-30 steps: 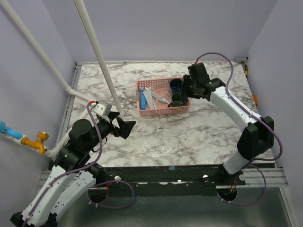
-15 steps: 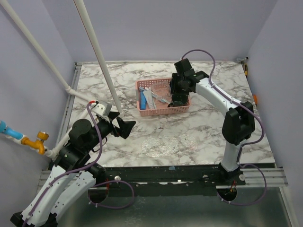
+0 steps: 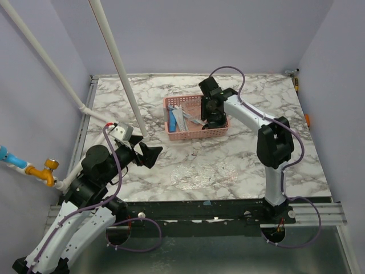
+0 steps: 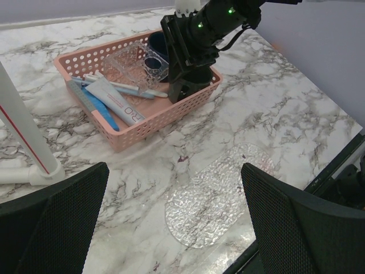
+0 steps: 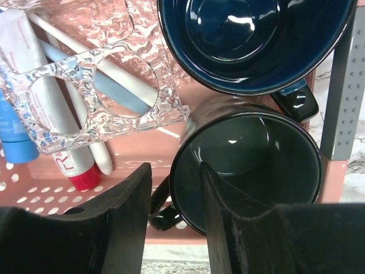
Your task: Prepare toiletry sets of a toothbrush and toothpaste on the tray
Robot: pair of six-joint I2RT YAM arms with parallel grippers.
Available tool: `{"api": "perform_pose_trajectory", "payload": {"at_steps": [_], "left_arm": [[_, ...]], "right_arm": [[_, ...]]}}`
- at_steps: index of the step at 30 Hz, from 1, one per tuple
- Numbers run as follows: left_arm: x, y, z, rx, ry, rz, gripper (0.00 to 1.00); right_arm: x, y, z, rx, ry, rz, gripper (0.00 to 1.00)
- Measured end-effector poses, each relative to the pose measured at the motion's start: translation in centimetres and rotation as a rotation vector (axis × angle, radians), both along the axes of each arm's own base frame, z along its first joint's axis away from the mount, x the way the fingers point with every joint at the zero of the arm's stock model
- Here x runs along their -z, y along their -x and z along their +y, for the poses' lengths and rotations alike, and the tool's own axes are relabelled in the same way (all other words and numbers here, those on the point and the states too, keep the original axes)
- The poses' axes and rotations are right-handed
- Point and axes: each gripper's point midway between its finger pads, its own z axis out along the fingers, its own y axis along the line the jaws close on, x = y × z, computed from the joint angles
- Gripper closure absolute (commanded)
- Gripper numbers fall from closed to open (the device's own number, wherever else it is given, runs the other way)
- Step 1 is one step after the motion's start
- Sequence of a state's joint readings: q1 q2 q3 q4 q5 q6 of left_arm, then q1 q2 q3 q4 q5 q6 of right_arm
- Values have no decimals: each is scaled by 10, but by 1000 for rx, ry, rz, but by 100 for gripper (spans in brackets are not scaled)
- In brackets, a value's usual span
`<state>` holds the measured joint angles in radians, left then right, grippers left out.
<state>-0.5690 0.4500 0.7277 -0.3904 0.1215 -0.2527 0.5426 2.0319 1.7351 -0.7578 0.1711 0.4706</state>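
The clear tray (image 3: 202, 173) lies on the marble near the front edge, with nothing on it; the left wrist view shows the tray (image 4: 219, 197) too. A white toothpaste tube (image 4: 117, 103) and a white-and-blue toothbrush (image 4: 128, 89) lie in the pink basket (image 3: 197, 134). My right gripper (image 5: 175, 171) is down in that basket, open, astride the wall of a black mug (image 5: 251, 165): one finger inside, one outside by the handle, small gaps on both sides. The toothpaste (image 5: 40, 85) and toothbrush (image 5: 117, 88) lie to its left. My left gripper (image 4: 174, 228) hangs open above the near-left table.
A dark blue mug (image 5: 251, 34) stands behind the black one. A clear plastic holder with round holes (image 5: 85, 97) rests over the brushes. A white slanted pole (image 3: 120, 68) stands left of the basket. Walls close in the table at the back and on both sides.
My right arm has swung left across the basket and come down over the black mug, its jaws narrowing. The left arm has not moved.
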Motion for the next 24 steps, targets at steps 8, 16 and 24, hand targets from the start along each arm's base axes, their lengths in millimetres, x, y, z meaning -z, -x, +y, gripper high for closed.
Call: {"api": "perform_pose_trajectory", "payload": {"at_steps": [8, 16, 24], "left_arm": [[-3, 2, 1, -1, 6, -10, 1], [-5, 3, 2, -2, 11, -17, 1], [-6, 4, 3, -2, 16, -25, 1]], "right_arm": [[17, 1, 0, 7, 55, 31, 73], [13, -2, -2, 19, 74, 27, 99], [7, -3, -4, 27, 100, 20, 100]]}}
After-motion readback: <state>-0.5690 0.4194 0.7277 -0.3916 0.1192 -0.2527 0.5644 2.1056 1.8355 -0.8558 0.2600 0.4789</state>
